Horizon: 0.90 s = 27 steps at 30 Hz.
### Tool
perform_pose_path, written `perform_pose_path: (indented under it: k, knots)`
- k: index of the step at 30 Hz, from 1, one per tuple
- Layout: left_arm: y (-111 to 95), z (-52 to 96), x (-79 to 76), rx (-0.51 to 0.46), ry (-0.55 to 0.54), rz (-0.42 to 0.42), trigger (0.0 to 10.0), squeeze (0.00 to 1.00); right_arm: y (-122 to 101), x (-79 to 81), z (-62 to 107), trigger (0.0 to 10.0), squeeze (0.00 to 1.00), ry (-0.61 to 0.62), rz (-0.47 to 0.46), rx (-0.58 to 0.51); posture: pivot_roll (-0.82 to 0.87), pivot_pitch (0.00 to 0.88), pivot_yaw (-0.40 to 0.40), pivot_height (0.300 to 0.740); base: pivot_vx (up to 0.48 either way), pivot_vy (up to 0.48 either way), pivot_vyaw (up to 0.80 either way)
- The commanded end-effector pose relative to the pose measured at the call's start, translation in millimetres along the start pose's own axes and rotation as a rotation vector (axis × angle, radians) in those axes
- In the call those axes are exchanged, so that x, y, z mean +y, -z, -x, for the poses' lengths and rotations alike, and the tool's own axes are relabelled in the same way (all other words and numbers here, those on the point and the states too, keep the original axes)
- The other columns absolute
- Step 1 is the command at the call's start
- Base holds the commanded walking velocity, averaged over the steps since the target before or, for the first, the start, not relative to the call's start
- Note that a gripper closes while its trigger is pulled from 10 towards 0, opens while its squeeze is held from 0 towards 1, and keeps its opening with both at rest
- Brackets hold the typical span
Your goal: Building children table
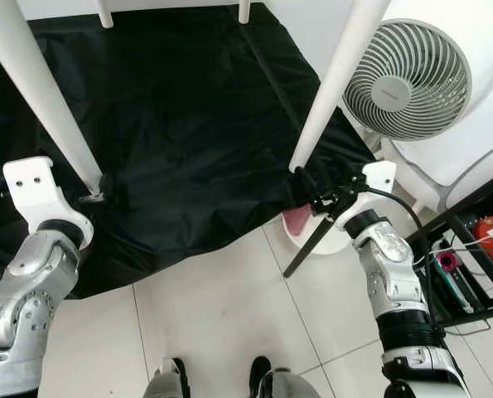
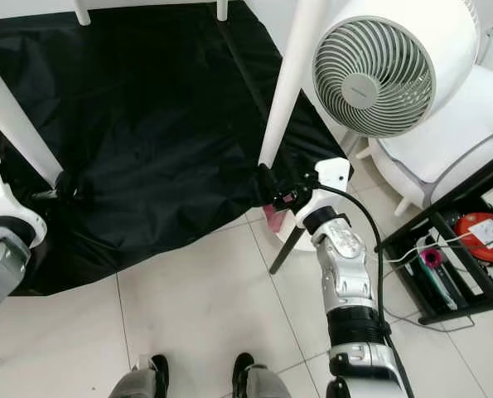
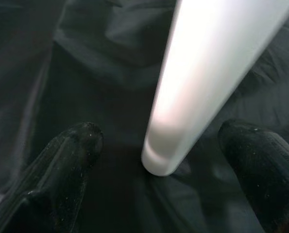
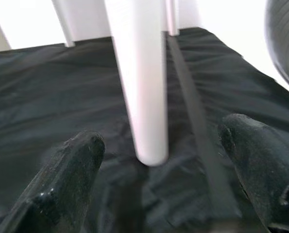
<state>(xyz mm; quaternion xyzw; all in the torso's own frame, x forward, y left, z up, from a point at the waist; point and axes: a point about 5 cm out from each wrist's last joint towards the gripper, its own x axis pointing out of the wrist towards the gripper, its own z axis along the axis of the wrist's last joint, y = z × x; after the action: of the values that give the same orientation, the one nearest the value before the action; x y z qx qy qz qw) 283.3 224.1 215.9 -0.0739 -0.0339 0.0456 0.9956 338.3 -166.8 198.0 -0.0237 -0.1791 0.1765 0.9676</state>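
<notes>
Feet (image 1: 217, 377) of the robot stand on pale floor tiles (image 1: 221, 307) at 6 o'clock of the head view. Left arm (image 1: 31, 274) rises at 8 o'clock, right arm (image 1: 391, 274) at 4 o'clock.

Left gripper (image 3: 163, 145): released, fingers (image 3: 66, 165) spread either side of the foot of a white table leg (image 1: 43, 99), not touching it. The leg foot rests on a black sheet (image 1: 180, 124) at 9 o'clock.

Right gripper (image 4: 159, 145): released, fingers (image 4: 71, 165) apart, flanking the foot of a second white leg (image 1: 337, 75) without contact. That leg slants up toward 1 o'clock; its foot sits at the sheet's edge near 3 o'clock.

Two further white legs (image 1: 103, 12) stand at 12 o'clock on the sheet's far side.

Surroundings: a white fan (image 1: 408, 79) stands at 2 o'clock, close beside the right leg. A white seat (image 1: 461, 149) lies just behind the fan. A black rack (image 1: 470, 249) at 4 o'clock holds a red item (image 1: 490, 236) and cables. A black cable (image 1: 403, 215) runs along the right arm.
</notes>
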Motion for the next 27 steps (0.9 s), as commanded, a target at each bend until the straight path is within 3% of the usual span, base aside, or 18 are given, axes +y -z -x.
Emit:
perform_pose_path:
  k: [1,19,23,27]
  knots:
    - [2.7,2.9,-9.3,0.003,0.205,-0.023,10.0,0.0,2.6,-3.1,5.1,10.0,0.0,0.015,0.002,0.016,0.05,0.23,-0.042,0.74,0.0,0.0,0.0]
    - [18.4,15.4,-14.6,-0.01,0.299,-0.097,10.0,0.0,3.2,-8.8,18.4,10.0,0.0,0.061,0.013,0.028,0.06,0.231,-0.034,0.74,0.0,0.0,0.0]
    - [32.1,31.5,-16.2,-0.051,0.406,-0.18,10.0,0.0,14.4,-6.1,36.5,10.0,0.0,0.041,0.025,0.057,0.07,0.222,-0.029,0.74,0.0,0.0,0.0]
    - [46.2,44.9,-15.7,-0.093,0.437,-0.252,10.0,0.0,26.5,-2.3,54.6,10.0,0.0,0.03,0.063,0.083,0.07,0.203,-0.02,0.74,0.0,0.0,0.0]
